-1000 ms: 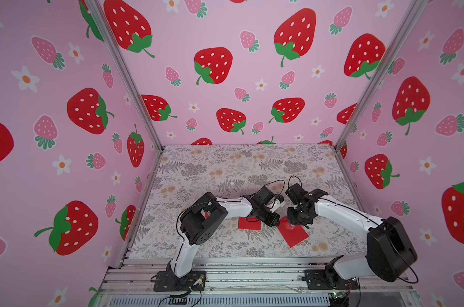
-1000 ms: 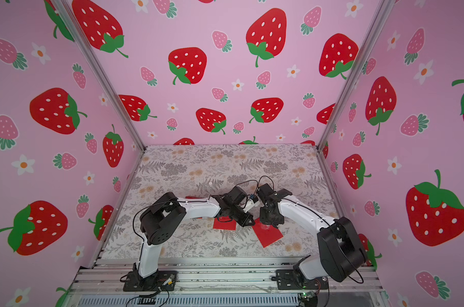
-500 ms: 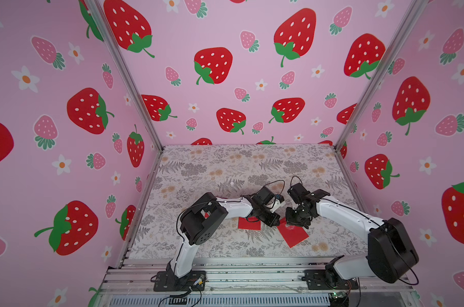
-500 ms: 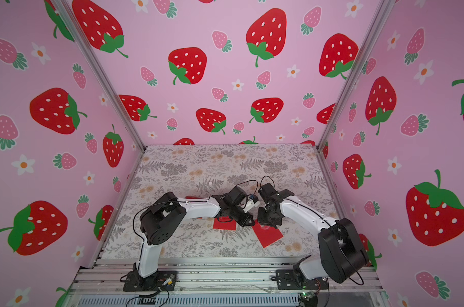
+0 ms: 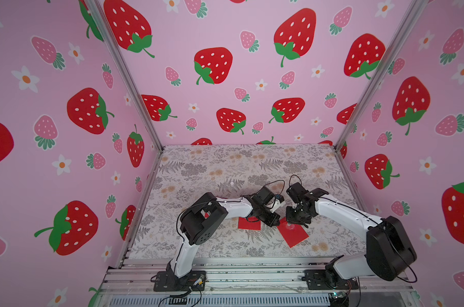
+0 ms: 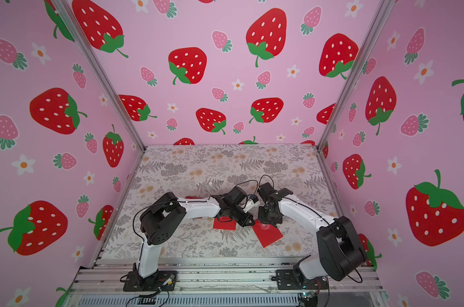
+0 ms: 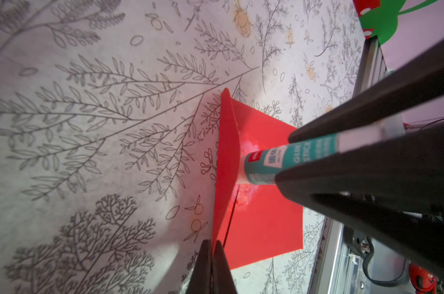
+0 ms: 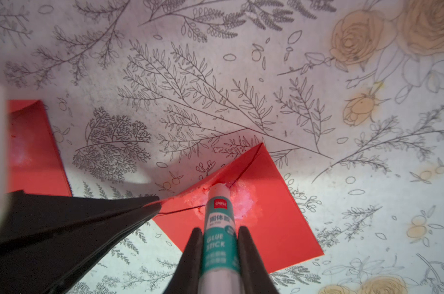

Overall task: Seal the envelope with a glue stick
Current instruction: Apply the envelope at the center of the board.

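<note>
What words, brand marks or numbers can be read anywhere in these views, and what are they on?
"deli": red patch on the glue stick, near its tip.
"固体胶": label, just below the brand patch.
"GLUE STICK": teal band of the label.
Smaller print lower on the label: too blurred to read.
No other text is legible.

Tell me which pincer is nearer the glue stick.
Right. The right pincer grips the glue stick; the left pincer pinches the envelope flap beside the stick's tip.

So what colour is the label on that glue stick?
Teal-green with white lettering, wrapped round the white glue stick; the right wrist view shows it best.
</note>
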`<action>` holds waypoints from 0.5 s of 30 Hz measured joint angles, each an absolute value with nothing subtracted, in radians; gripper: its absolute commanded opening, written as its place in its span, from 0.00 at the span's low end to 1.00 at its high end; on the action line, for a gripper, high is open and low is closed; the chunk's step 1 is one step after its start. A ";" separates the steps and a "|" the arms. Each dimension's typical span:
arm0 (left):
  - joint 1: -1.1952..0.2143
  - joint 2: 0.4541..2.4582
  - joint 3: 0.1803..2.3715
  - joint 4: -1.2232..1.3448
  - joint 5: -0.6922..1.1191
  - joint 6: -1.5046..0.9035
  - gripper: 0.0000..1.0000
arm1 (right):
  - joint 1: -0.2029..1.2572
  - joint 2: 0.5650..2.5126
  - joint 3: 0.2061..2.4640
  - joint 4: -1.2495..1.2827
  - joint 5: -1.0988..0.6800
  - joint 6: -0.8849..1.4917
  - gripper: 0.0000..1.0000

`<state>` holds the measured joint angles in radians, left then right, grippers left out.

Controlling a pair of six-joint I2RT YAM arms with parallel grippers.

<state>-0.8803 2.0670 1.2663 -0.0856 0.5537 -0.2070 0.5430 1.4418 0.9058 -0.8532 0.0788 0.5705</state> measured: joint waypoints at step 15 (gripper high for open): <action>-0.880 2.067 1.266 -0.086 0.554 -0.207 0.00 | 0.538 1.431 0.886 -0.844 -0.034 0.553 0.00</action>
<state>-0.8803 2.0670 1.2663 -0.0864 0.5537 -0.2070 0.5377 1.4307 0.8860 -0.8444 -0.0338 0.5533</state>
